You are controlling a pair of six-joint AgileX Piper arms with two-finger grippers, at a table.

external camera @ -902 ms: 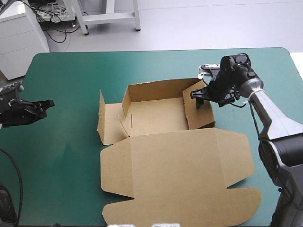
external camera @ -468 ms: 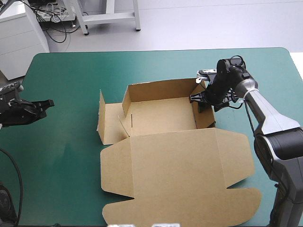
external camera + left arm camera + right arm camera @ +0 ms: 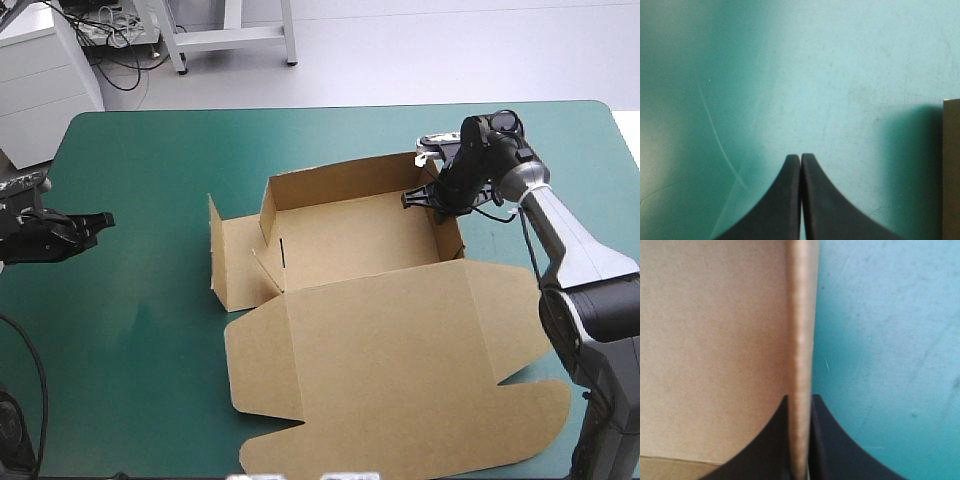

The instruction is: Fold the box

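The right gripper [image 3: 428, 198] is pinching the right wall [image 3: 449, 236] of the box [image 3: 350, 240], mid-tabletop [image 3: 150, 330], and should be standing it up slowly and straight, while the left gripper [image 3: 102, 220] is sitting clenched and empty.

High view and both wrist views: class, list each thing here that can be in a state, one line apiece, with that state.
box: partly folded, with the far and right walls raised and the left flap standing.
lid: open, folded out toward the front.
right gripper: shut on the box, with the right wall's edge between its fingers.
left gripper: shut and empty, over the teal-green cover, apart from the box.
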